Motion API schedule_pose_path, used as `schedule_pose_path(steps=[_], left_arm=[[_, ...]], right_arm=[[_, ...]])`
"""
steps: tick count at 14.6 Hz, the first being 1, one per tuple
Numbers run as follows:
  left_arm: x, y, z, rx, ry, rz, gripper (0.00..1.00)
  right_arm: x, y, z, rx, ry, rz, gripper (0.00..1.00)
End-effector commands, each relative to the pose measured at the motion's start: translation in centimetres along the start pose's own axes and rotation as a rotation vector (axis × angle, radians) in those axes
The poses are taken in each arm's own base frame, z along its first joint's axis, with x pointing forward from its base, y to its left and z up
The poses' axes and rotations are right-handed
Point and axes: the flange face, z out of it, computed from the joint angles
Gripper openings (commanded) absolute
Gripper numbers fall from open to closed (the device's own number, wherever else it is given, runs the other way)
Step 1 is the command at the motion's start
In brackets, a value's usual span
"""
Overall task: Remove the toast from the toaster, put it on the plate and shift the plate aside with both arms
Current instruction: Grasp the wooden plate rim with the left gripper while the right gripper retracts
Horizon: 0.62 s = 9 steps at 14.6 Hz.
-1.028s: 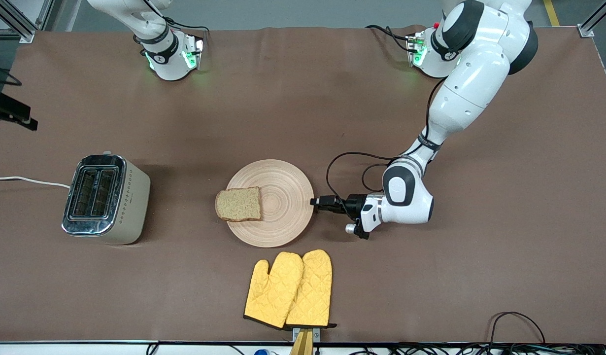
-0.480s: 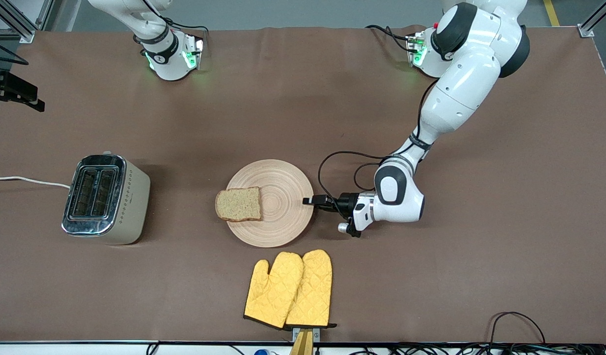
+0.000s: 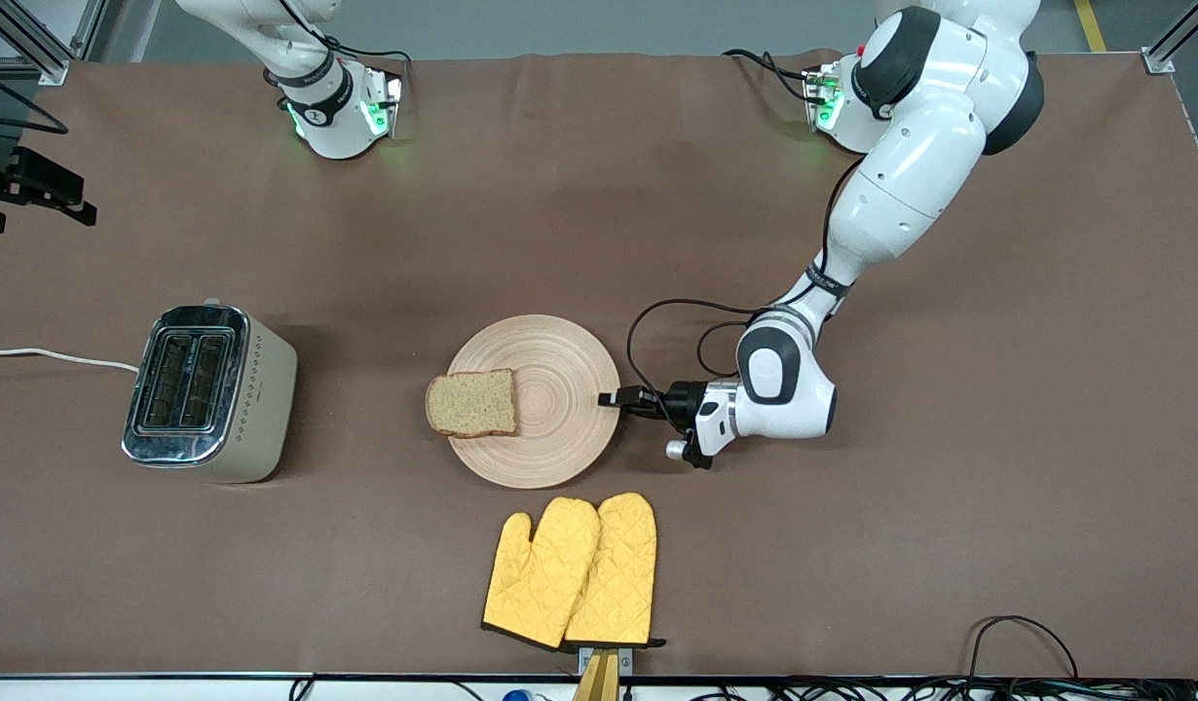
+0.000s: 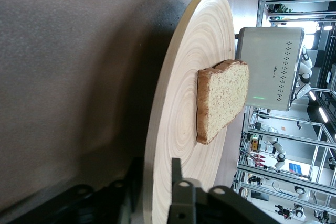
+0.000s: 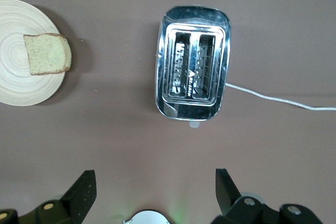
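Observation:
The pale wooden plate point(image 3: 565, 385) lies mid-table. The toast point(image 3: 472, 403) lies flat on it, overhanging the rim toward the right arm's end. My left gripper point(image 3: 611, 397) is low at the plate's rim on the left arm's side, closing on the plate. In the left wrist view one finger point(image 4: 177, 169) lies on top of the plate point(image 4: 178, 119) and the other sits under the rim, with the toast point(image 4: 223, 98) farther in. My right gripper point(image 5: 155, 190) hangs open and empty high over the table, looking down on the toaster, plate point(image 5: 21, 82) and toast point(image 5: 47, 53).
A chrome and cream toaster point(image 3: 209, 389) with two empty slots stands toward the right arm's end, its white cord point(image 3: 54, 355) running off the table. Two yellow oven mitts point(image 3: 572, 572) lie nearer the front camera than the plate.
My left gripper slid a little onto the plate's rim and its jaws narrowed around it. Plate and toast stayed put. The right arm's black hand shifted slightly at the view's edge.

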Motion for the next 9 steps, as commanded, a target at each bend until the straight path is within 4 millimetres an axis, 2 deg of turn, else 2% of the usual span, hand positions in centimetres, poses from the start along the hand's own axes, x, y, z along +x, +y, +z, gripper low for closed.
schedule_pose_path(steps=[1,5,7,9], left_arm=[[0.5,0.2,0.5,-0.004,0.021,0.051,0.19],[0.8,0.3,-0.1,-0.006,0.032,0.109,0.02],[1.1,0.7,-0.6,-0.011,0.04,0.11,0.0],[2.0,1.2,-2.5,-0.017,0.064,0.109,0.0]], right_arm=[[-0.8,-1.0,-0.8,-0.024,0.014,0.002,1.0],[-0.6,-1.7,-0.7,-0.023,0.019,-0.004,1.0],[-0.5,-1.9,-0.8,-0.021,0.023,-0.006,1.0],[-0.5,-2.3,-0.8,-0.022,0.024,-0.014,1.0]])
